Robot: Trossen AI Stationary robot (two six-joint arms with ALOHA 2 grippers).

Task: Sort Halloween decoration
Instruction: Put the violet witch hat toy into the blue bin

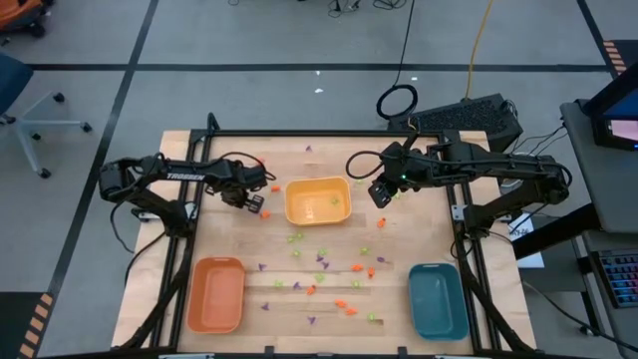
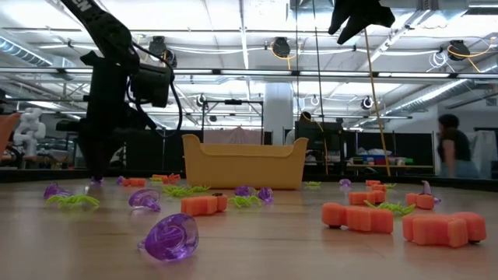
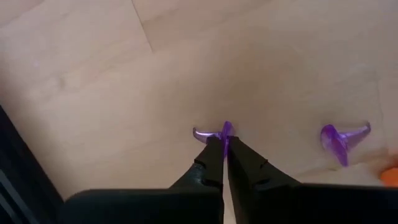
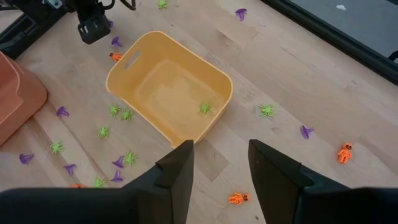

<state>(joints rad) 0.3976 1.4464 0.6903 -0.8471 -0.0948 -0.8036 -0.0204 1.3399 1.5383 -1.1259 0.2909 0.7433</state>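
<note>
With my left pincer [image 3: 224, 144] clenched on a small translucent purple plastic piece [image 3: 214, 132] down at the pale wooden tabletop [image 1: 399, 239], the step in hand is, by my judgement, the pick-up of one item for sorting.

Item, left pincer: low at the tabletop's left side, just beside the yellow rectangular plastic tray [image 1: 317, 200]; fingers pressed together on the purple piece, which touches the wood. A second purple piece [image 3: 339, 139] lies near it, apart.

Item, right pincer [image 4: 221, 158]: raised above the tabletop, beside the yellow tray's right end; fingers parted, grasping nothing that I can see.

Item, Halloween decoration: many tiny pieces in orange, light green and purple, mostly loose on the wood between the trays and in front of the yellow one. One light green spider-like piece [image 4: 205, 109] lies inside the yellow tray.

Item, orange rectangular plastic tray [image 1: 216, 294]: near-left corner; contents too small to tell.

Item, teal rectangular plastic tray [image 1: 438, 300]: near-right corner; contents likewise not clear.

Progress, judged: early, since most pieces are unsorted.

Next move, judged: a straight lift to clear the neighbouring purple piece, then a carry to whichever tray takes purple. With green in the yellow tray, that is probably the teal one, across the tabletop, so my grasp on so thin a piece must be firm throughout.
</note>
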